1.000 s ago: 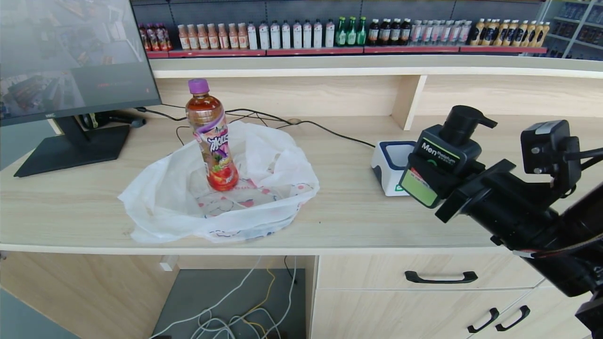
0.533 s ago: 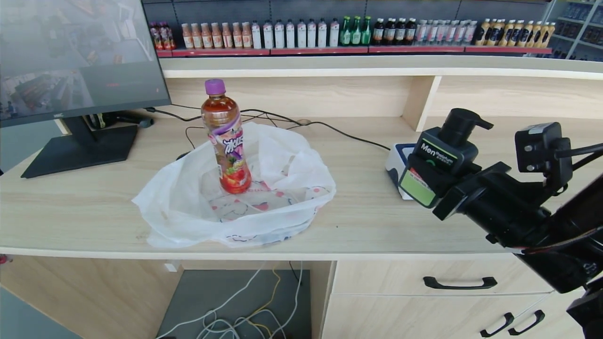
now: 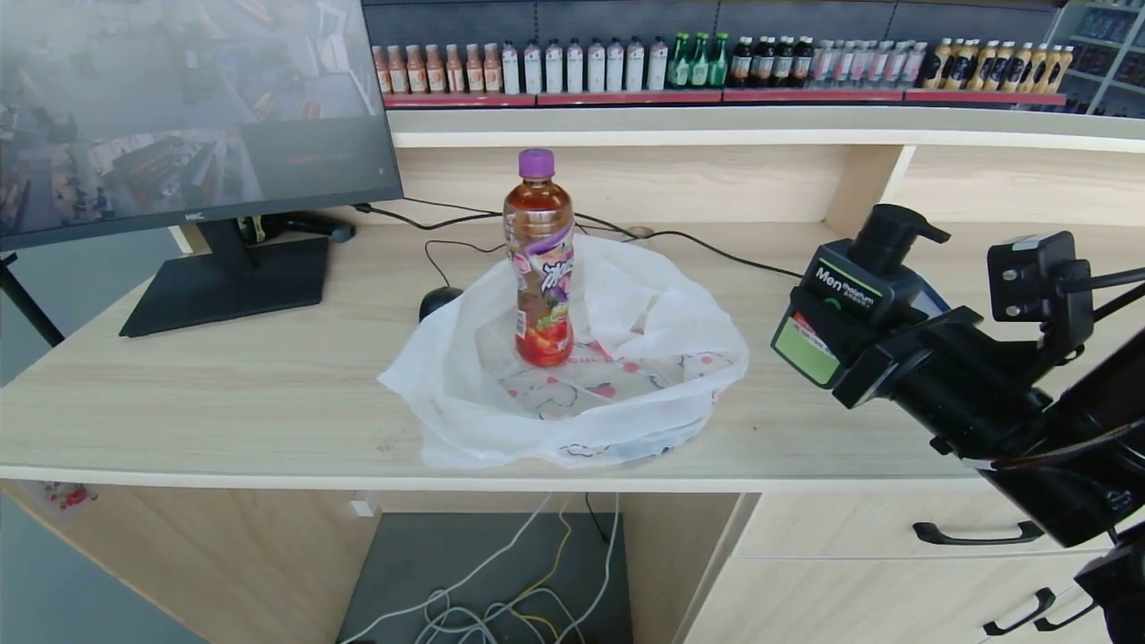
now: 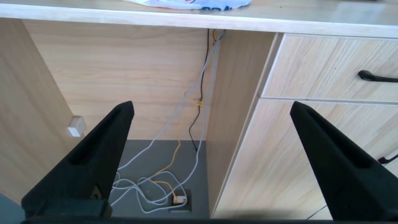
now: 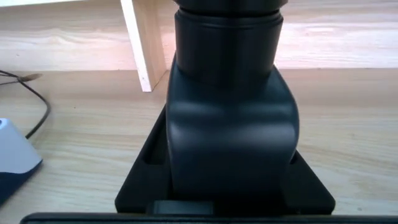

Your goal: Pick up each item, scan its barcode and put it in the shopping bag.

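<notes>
A pale wooden worktop runs across the frame. On it at upper left stands a dark monitor, and behind it, along the top edge, is a shelf of drinks. At centre the white shopping bag lies open and crumpled on the worktop. From the lower right my right arm angles in, and my right hand is clamped on a black pump bottle. I hold it tilted above the worktop at right of the frame, just beside the bag's right edge but clear of it, with its green label facing left. A drink bottle with a purple cap stands upright inside the bag, toward its back. My left hand is held higher than the worktop, out in front of its edge, with its two black fingers spread wide and nothing between them, facing the cabinet's drawer fronts and a tangle of cables on the floor. The white and blue scanner sits on the worktop near the pump bottle, and in the head view it is largely hidden behind that bottle. A black mouse rests on the worktop, touching the bag's left rim.
</notes>
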